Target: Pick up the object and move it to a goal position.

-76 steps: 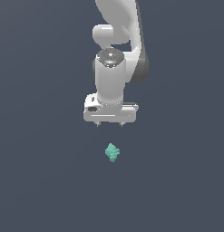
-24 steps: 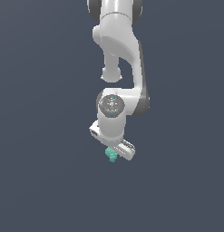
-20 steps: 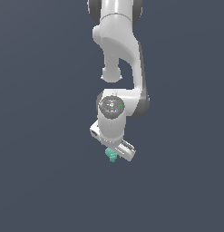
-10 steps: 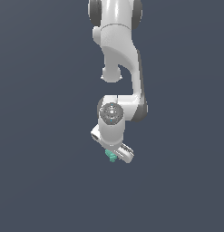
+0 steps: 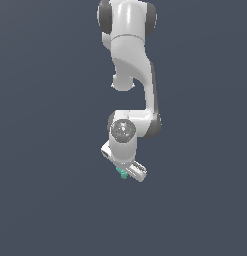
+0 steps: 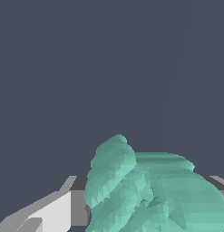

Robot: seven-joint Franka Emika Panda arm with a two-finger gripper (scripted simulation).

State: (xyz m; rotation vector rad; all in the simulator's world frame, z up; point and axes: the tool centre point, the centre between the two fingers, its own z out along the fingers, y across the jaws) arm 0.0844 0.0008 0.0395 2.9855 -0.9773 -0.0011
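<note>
The object point(image 5: 123, 174) is a tiny teal-green lumpy piece that peeks out just under the white hand in the exterior view. My gripper point(image 5: 125, 172) points down over it, and the hand hides most of the piece. In the wrist view the object point(image 6: 140, 190) fills the space between the fingers. One white and grey finger point(image 6: 54, 210) lies against its side, and the edge of the other finger shows on the opposite side. The jaws are closed on the piece.
A plain dark grey-blue ground point(image 5: 50, 150) lies all around. The white arm point(image 5: 132, 55) rises from the hand toward the upper edge of the exterior view. Nothing else shows.
Since 3.8 s ago the hand has come down from above the object and closed around it. Over the last second the wrist sank a little while the piece stayed almost in place.
</note>
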